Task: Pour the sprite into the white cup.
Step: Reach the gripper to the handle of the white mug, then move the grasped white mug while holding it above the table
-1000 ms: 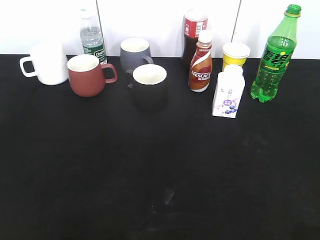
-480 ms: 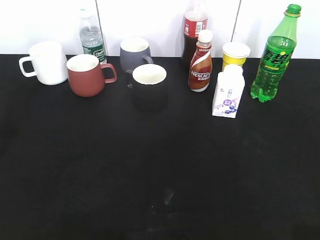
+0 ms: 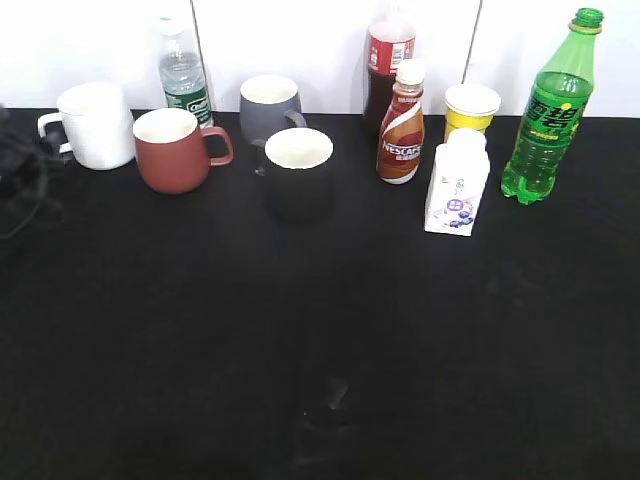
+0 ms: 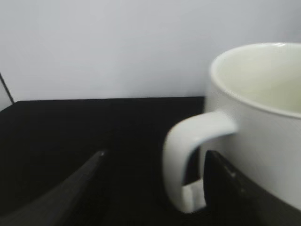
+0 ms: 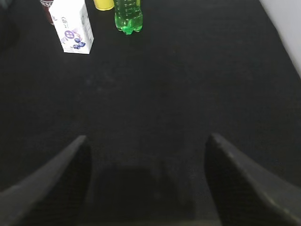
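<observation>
The sprite (image 3: 548,115), a tall green bottle with a green cap, stands upright at the back right; its base shows in the right wrist view (image 5: 128,16). The white cup (image 3: 97,125) stands at the back left with its handle pointing left. My left gripper (image 3: 22,165) is a dark shape at the left edge, right by that handle. In the left wrist view the cup (image 4: 263,122) fills the right side, and the open left gripper (image 4: 156,153) has the handle between its fingers, close to the right finger. My right gripper (image 5: 148,138) is open and empty over bare black table.
A red-brown mug (image 3: 175,150), grey mug (image 3: 270,105), black mug (image 3: 298,172) and water bottle (image 3: 183,75) stand near the white cup. A cola bottle (image 3: 388,65), Nescafe bottle (image 3: 402,125), yellow cup (image 3: 470,108) and milk carton (image 3: 457,182) stand left of the sprite.
My left gripper has come into the exterior view at the left edge, up to the white cup's handle. Nothing else has moved.
</observation>
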Motion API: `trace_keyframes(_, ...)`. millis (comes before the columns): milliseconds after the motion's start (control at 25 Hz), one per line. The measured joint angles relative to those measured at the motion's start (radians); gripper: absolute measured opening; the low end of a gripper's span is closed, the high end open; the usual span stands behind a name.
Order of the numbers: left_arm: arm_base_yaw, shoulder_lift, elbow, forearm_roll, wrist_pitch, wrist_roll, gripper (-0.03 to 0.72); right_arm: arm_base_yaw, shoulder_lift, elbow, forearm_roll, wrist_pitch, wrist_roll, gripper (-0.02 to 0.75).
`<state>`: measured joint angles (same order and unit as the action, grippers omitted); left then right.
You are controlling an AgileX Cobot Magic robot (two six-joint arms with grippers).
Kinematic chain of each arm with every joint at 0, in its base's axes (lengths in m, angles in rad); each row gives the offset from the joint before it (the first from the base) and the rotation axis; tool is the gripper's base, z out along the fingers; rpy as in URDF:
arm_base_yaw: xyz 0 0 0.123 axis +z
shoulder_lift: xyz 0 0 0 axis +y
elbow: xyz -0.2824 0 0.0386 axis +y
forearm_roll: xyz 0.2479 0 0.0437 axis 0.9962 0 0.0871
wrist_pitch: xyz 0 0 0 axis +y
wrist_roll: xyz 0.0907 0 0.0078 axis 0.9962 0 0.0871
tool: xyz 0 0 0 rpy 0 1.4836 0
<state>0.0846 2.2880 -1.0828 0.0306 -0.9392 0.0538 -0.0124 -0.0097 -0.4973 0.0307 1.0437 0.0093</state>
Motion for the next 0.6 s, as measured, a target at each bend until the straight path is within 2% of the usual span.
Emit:
trace_keyframes(200,0.019,0.088,-0.161,0.0,0.096,0.0,0.479,0.0,0.0,0.0,0.0,0.0,0.0,0.557)
trace_keyframes(440,0.019,0.16,-0.333,0.028,0.206,0.0,0.4,0.0,0.0,0.0,0.0,0.0,0.0,0.557)
trace_keyframes(480,0.019,0.17,-0.354,0.033,0.218,0.0,0.349,0.0,0.0,0.0,0.0,0.0,0.0,0.557)
trace_keyframes(520,0.019,0.172,-0.36,0.048,0.22,-0.013,0.26,0.0,0.0,0.0,0.0,0.0,0.0,0.557)
trace_keyframes(560,0.019,0.172,-0.362,0.06,0.223,-0.033,0.132,0.0,0.0,0.0,0.0,0.0,0.0,0.557)
trace_keyframes(600,0.019,0.172,-0.363,0.061,0.22,-0.045,0.089,0.0,0.0,0.0,0.0,0.0,0.0,0.557)
